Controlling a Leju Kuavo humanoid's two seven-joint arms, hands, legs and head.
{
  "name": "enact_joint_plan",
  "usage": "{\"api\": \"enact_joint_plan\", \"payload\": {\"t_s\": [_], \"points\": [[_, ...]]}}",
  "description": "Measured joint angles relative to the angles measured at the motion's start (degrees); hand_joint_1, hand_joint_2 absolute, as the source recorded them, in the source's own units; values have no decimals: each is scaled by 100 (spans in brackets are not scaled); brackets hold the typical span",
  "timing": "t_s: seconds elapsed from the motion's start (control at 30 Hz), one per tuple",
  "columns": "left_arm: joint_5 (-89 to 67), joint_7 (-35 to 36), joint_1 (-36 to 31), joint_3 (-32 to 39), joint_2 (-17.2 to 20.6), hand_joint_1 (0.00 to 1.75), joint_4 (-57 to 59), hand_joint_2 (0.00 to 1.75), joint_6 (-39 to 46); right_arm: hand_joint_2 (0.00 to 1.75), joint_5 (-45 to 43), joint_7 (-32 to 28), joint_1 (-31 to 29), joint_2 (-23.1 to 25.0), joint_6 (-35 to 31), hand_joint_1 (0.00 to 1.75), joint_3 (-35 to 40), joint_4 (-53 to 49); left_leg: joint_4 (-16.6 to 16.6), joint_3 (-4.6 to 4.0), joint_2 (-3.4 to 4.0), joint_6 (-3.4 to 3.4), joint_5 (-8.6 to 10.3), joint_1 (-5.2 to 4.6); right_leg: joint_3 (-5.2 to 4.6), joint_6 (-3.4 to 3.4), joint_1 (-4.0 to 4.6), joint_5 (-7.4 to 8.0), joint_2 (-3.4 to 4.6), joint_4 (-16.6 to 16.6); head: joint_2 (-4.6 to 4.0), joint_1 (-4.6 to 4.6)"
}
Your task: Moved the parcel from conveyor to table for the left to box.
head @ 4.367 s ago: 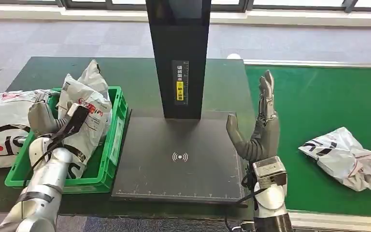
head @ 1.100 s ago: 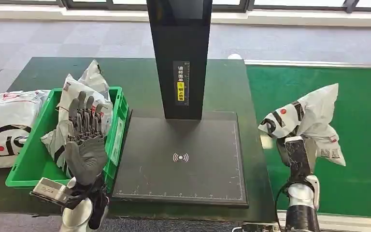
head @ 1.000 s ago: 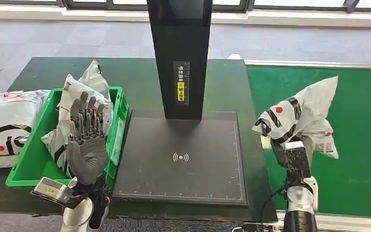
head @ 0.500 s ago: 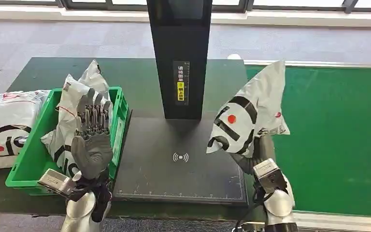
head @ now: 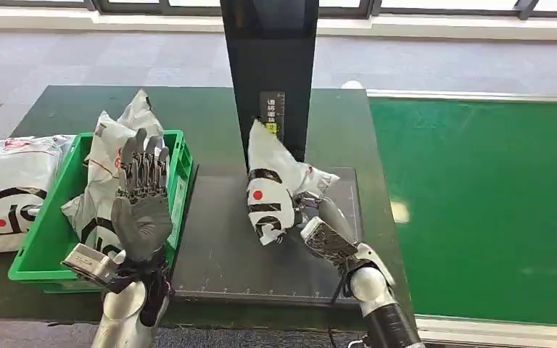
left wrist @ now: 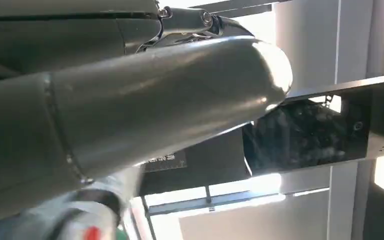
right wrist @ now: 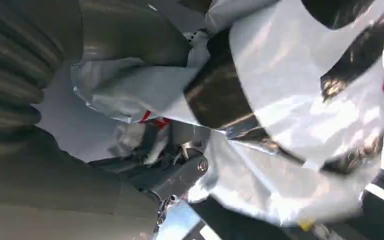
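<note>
Head view shows the right hand gripping the parcel, now carried from the conveyor over the black pad on the surface, while the left hand waits beside it, spread, for boxing.

Head view light: we see even daylight, bright over the grey floor by the windows; a pale bright patch sits on the green conveyor; shadows stay soft
Head view sharpness: we find it crisp throughout; little bending at the edges
Left wrist view: we face strong backlight from white panes, blown out; the left hand looms close, soft and blurred, with a highlight on its curve
Right wrist view: we note glare on the glossy parcel; motion blur; near parts out of focus
</note>
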Motion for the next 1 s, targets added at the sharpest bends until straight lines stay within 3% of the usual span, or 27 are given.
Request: {"api": "enact_joint_plan", "payload": {"t_s": [0.57, 0.6, 1.0], "points": [[112, 7, -38, -4, 15, 0, 92, 0, 107, 175, -230, 13, -518, -92, 94, 0, 131, 933, 1, 1, 1, 0, 1, 0, -5, 0, 0, 1, 0, 0, 0, 0], [122, 7, -52, -4, 15, 0, 116, 0, 118, 0, -303, -28, -502, -103, 74, 0, 131, 933, 1, 0, 1, 0, 1, 0, -5, 0, 0, 1, 1, 0, 0, 0], [297, 94, -222, -5, 24, 0, 347, 0, 664, 0, -902, -530, 381, -271, 149, 0, 63, -734, 1, -1, 6, 0, -2, 0, -10, 0, 0, 0, 4, -2, 0, 0]]}}
